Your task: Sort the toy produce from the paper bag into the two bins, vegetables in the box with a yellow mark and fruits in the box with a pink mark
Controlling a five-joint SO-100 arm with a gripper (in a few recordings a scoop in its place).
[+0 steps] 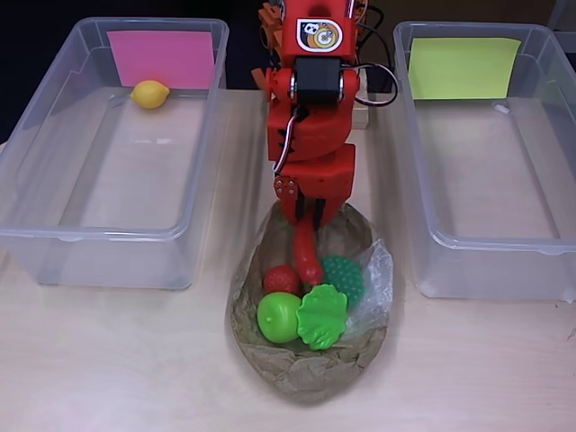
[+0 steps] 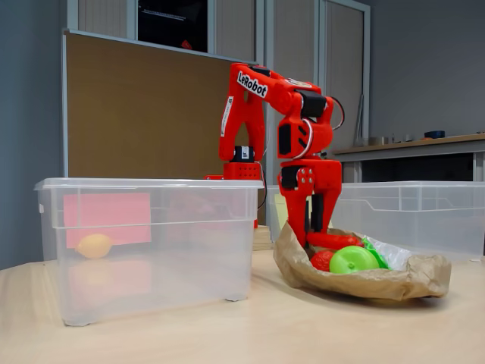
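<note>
A crumpled paper bag [image 1: 306, 373] [image 2: 364, 282] lies between the two bins. In it are a long red piece [image 1: 309, 256] [image 2: 335, 241], a round red piece [image 1: 281, 279] [image 2: 322, 260], a green apple [image 1: 277, 317] [image 2: 350, 260], a light green leafy piece [image 1: 322, 317] and a dark green bumpy piece [image 1: 345, 277]. My red gripper [image 1: 304, 223] [image 2: 311, 230] points down into the bag's back end, its fingertips at one end of the long red piece. Its jaws are nearly shut. A yellow lemon [image 1: 150, 94] [image 2: 95, 245] lies in the pink-marked bin [image 1: 54, 243] [image 2: 151, 186]. The yellow-marked bin [image 1: 540, 247] [image 2: 424, 199] holds nothing.
A clear plastic film [image 1: 378, 279] sticks out of the bag beside the dark green piece. Bare tabletop [image 1: 117, 360] runs along the front of both bins and around the bag. The arm's base [image 2: 242, 167] stands between the bins at the back.
</note>
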